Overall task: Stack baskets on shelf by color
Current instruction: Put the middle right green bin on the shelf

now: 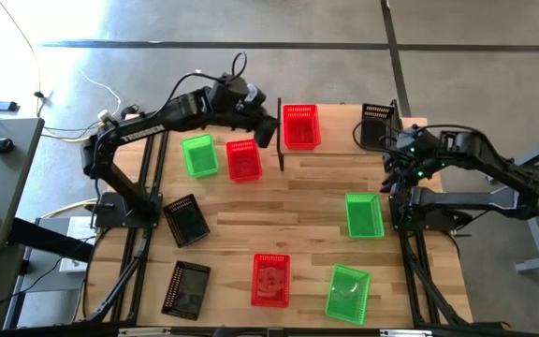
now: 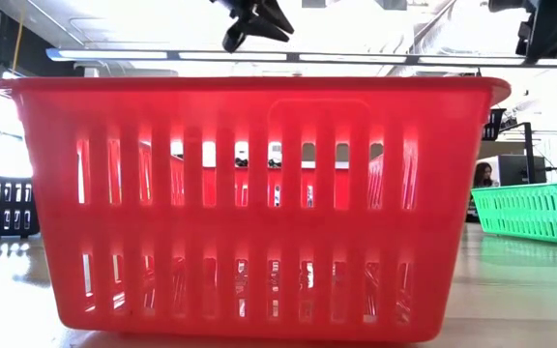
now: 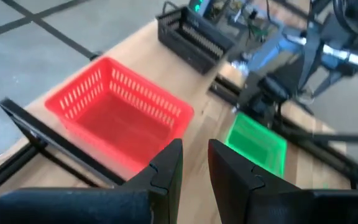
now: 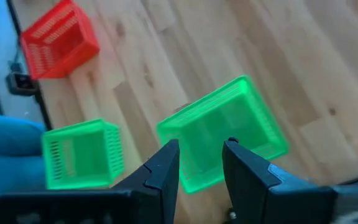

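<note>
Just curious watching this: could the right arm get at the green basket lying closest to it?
Probably yes. The right gripper hangs open above that green basket, and nothing lies between them.

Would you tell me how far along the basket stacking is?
One red basket and one black basket seem to sit on the shelf, unstacked. Neither gripper holds anything: left gripper open by that red one, right gripper open above a green basket. Seven wait on the table.

overhead looks straight down; low view faces red basket [image 2: 249,203] close.
</note>
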You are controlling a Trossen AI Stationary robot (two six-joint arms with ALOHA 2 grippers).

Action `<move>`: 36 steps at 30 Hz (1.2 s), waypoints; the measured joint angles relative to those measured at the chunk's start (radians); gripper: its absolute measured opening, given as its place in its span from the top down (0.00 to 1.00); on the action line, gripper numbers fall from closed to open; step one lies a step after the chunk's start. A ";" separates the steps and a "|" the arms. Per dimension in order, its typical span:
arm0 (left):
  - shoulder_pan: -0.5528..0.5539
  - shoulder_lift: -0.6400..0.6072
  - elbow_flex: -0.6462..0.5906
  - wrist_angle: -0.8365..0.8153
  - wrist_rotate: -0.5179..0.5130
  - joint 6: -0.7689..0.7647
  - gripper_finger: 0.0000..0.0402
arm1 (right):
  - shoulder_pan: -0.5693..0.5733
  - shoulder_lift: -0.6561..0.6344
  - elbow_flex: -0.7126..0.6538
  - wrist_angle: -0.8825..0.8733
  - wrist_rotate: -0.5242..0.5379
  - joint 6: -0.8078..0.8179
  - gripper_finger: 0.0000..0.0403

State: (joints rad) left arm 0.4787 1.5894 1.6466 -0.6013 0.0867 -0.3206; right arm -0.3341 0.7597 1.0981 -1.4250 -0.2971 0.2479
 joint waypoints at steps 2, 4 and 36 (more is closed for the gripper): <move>-0.010 -0.010 0.000 -0.042 0.000 0.012 0.83 | 0.043 0.000 0.000 0.000 -0.001 0.055 0.73; -0.019 -0.017 0.000 -0.072 0.000 0.018 0.83 | 0.090 0.006 0.000 0.001 0.005 0.112 0.73; -0.055 -0.047 0.001 -0.137 -0.017 0.063 0.83 | 0.775 0.318 0.000 0.159 0.316 0.382 0.73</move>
State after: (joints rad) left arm 0.4232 1.5419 1.6477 -0.7380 0.0696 -0.2581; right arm 0.4405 1.0776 1.0981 -1.2661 0.0185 0.6300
